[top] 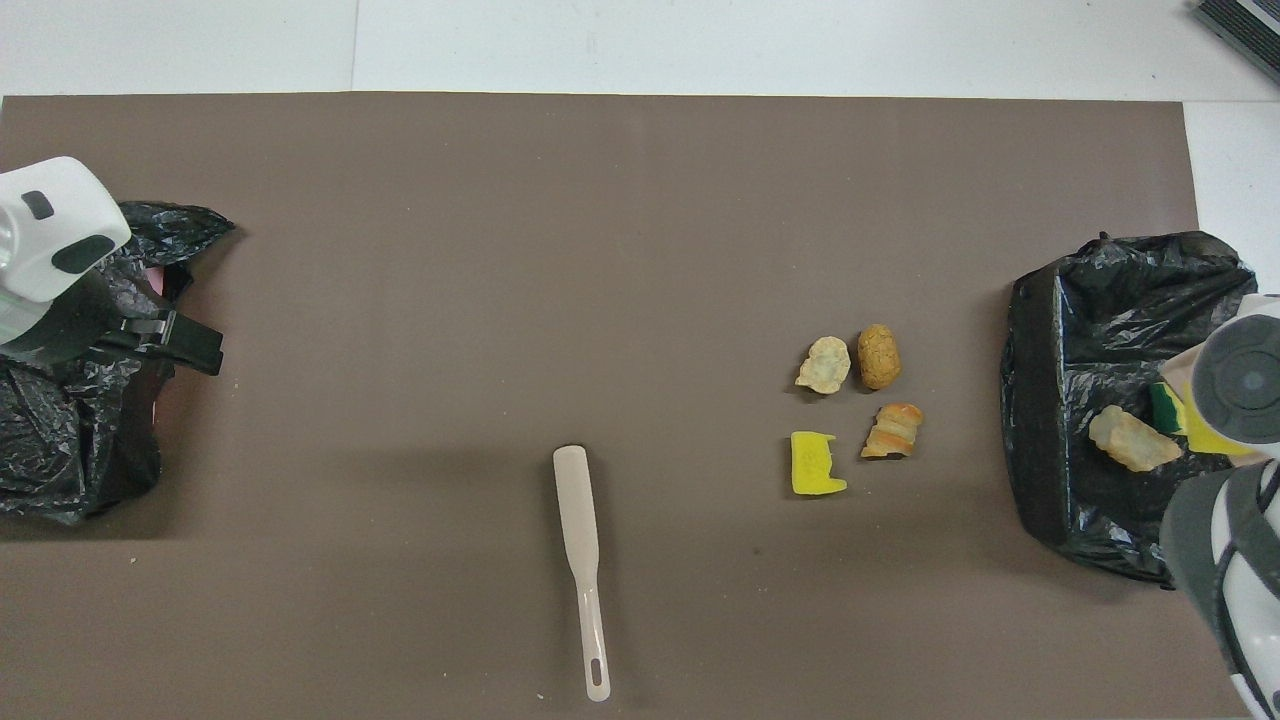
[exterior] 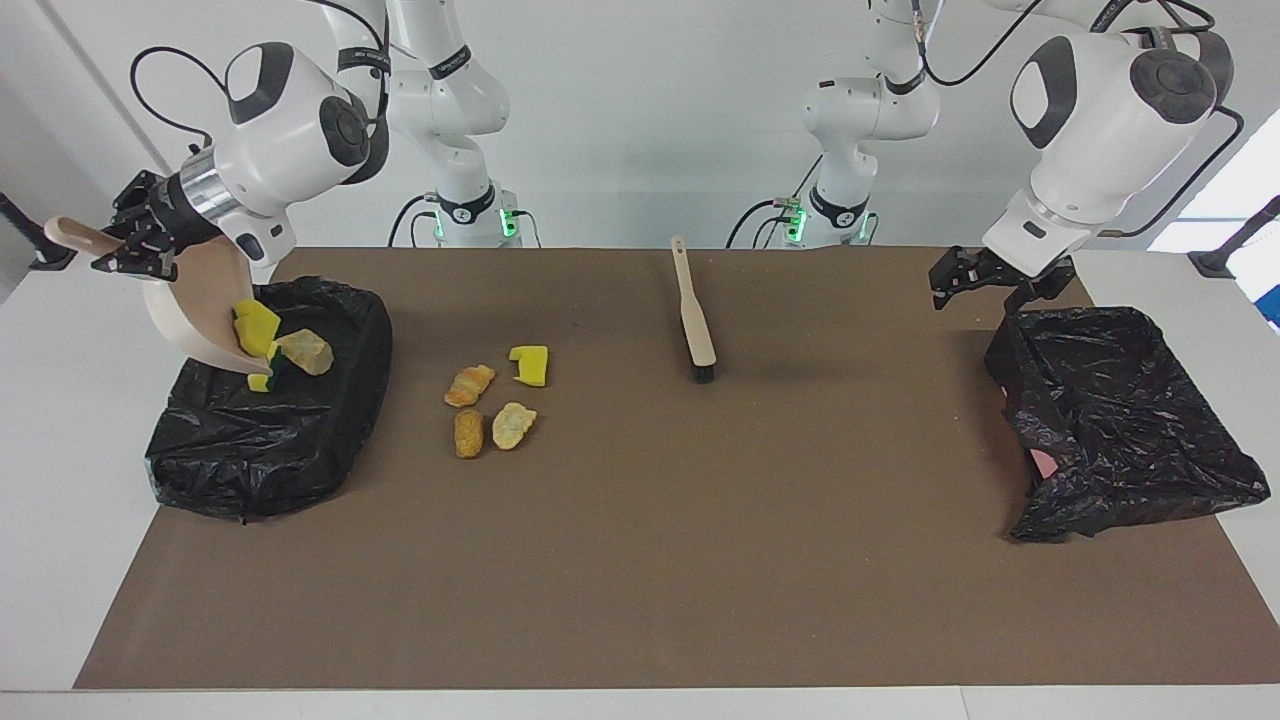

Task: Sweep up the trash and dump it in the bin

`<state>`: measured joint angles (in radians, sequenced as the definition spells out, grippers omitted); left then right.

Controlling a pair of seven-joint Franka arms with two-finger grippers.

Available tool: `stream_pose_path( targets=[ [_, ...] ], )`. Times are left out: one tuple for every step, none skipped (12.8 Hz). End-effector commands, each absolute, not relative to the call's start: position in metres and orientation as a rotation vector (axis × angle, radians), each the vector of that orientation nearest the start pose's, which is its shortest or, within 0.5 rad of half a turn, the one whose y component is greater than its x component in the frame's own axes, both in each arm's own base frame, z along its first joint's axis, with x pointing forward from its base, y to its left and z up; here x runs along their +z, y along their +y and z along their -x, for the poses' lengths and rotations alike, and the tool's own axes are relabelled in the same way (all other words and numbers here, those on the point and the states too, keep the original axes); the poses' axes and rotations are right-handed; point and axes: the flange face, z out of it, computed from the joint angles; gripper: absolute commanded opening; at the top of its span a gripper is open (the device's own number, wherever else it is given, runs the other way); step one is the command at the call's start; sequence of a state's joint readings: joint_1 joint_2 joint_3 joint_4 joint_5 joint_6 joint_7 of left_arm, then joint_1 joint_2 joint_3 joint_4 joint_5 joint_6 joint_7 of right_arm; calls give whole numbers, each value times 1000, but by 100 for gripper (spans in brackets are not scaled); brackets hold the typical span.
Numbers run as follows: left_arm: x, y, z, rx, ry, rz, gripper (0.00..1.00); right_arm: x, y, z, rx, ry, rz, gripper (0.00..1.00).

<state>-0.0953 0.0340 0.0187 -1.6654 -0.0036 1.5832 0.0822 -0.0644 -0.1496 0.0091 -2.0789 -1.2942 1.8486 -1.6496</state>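
Note:
My right gripper [exterior: 130, 240] is shut on the handle of the beige dustpan [exterior: 195, 310], which tilts steeply down over the black-bagged bin [exterior: 260, 450] at the right arm's end. Yellow sponge chunks [exterior: 258, 328] slide off its lip beside a beige lump [exterior: 304, 352] lying in the bin. On the mat beside that bin lie more pieces of trash: a yellow sponge piece [top: 817, 463], an orange bread-like piece [top: 893, 430], a brown piece [top: 878, 356] and a pale lump [top: 823, 364]. My left gripper [exterior: 972, 283] hangs open and empty over the rim of the other bin [exterior: 1120, 420].
The brush [exterior: 696, 315] lies on the brown mat mid-table, its handle toward the robots, apart from both grippers. The second black-bagged bin [top: 60, 460] stands at the left arm's end. White table borders the mat on all sides but the robots' side.

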Motion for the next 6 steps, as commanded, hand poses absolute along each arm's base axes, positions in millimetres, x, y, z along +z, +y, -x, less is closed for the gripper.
stream_pose_path(
  targets=[
    [558, -28, -561, 209, 246, 3114, 100, 543, -82, -502, -1239, 1712, -1017, 0],
    [557, -19, -561, 210, 210, 3124, 100, 546, -77, -497, -1251, 1684, -1039, 0],
    [557, -16, -562, 198, 200, 3130, 100, 539, -56, -487, -1240, 1648, -1067, 0],
    [557, -15, -564, 179, 200, 3131, 100, 537, -45, -482, -1226, 1621, -1127, 0],
    [558, -15, -564, 171, 193, 3133, 100, 541, -43, -479, -1214, 1589, -1199, 0],
    [557, -16, -565, 171, 190, 3133, 100, 549, -20, -477, -1169, 1556, -1248, 0]
  ],
)
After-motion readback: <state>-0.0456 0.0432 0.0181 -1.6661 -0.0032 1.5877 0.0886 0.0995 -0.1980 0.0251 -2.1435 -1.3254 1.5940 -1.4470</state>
